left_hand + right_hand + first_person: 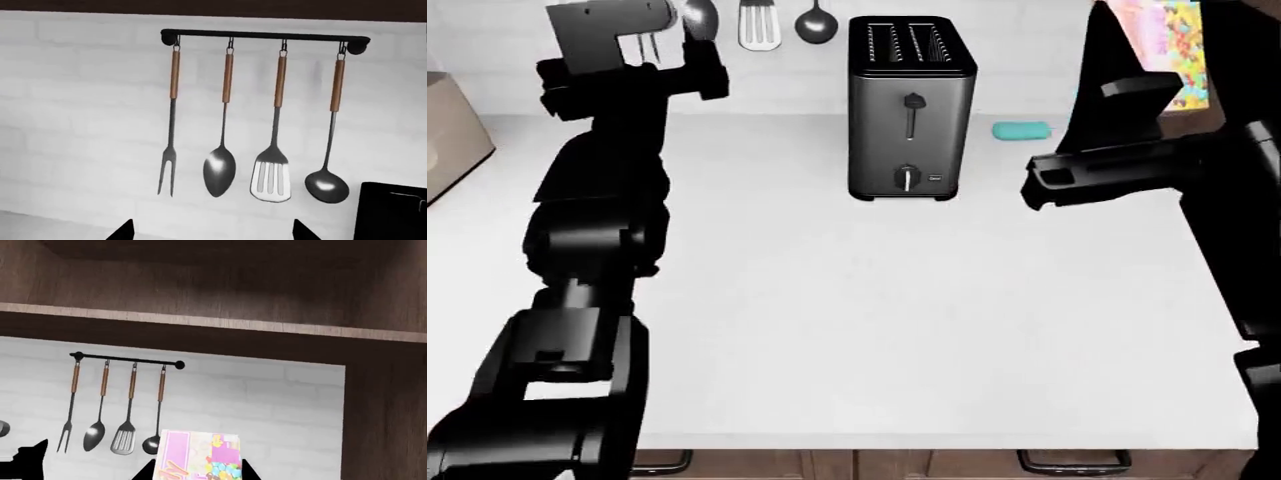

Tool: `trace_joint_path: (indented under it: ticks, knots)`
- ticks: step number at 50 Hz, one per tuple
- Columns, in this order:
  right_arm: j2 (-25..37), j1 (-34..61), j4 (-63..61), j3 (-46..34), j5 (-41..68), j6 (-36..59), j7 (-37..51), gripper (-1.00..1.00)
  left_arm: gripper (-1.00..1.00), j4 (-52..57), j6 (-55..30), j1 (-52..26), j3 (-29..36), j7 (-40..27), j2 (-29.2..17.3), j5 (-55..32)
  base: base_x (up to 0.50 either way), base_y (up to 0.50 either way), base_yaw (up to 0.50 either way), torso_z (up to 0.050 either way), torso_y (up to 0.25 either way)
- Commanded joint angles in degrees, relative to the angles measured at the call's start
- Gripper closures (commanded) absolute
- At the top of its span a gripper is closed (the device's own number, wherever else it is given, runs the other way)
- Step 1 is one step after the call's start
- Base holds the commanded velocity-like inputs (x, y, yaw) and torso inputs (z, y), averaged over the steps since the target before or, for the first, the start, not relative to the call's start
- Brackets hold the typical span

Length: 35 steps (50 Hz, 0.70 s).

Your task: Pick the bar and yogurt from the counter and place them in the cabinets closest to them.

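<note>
White brick wall (80, 125) behind a pale, matte counter (934, 330); dark wood-grain cabinet (220, 285) overhead with a lighter front lip.

Right gripper (197, 467): raised up near the cabinet, clamped on the yogurt (199, 456). Yogurt is flat, rectangular, pink wrapper with yellow marks and a patch of coloured dots; black fingertips show on either side of it in the right wrist view. In the head view the yogurt (1161, 40) sits at the upper right, partly hidden by the dark arm.

Left gripper (212, 231): held high, facing the wall. Only two black fingertips (121, 232) show at the frame edge, set well apart, nothing between them.

Black rail (263, 36) on the wall, four utensils hanging by hooks, each with a wooden handle and grey metal shaft: fork (167, 172), spoon (219, 172), slotted spatula (271, 175), ladle (327, 186).

Toaster (910, 110) upright at the back of the counter, brushed dark metal, two slots, lever and dial on the front. The bar, a small teal rounded block (1021, 131), lies just to its right, apart from it.

Yogurt: held in the right gripper.
</note>
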Motion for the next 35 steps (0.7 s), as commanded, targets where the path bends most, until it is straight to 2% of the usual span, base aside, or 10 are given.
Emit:
trace_joint_path:
  ticks: [1,6,14,35]
  knots:
    - [7.0,11.2,2.3,-5.3,13.8,-5.4,12.3,1.00,-1.00,-24.3,4.0,-8.6,-3.1,2.1,1.4,4.5,0.00,0.00,0.00,0.000,0.000]
    - [6.7,9.0,1.2,-5.4,13.7,-5.8,12.1,1.00,-1.00,-24.3,3.7,-8.7,-5.4,3.7,1.4,4.9,0.11,-0.01,0.00,0.000,0.000]
    - [8.3,11.6,2.1,-9.1,14.6,-5.7,13.3,1.00,-1.00,-24.3,3.4,-8.6,-6.8,4.0,1.6,6.2,0.50,-0.09,0.00,0.000,0.000]
    - [8.7,12.3,1.6,-12.9,14.1,-6.4,12.9,1.00,-1.00,-24.3,3.2,-8.6,-8.8,5.1,1.6,6.9,0.50,-0.05,0.00,0.000,0.000]
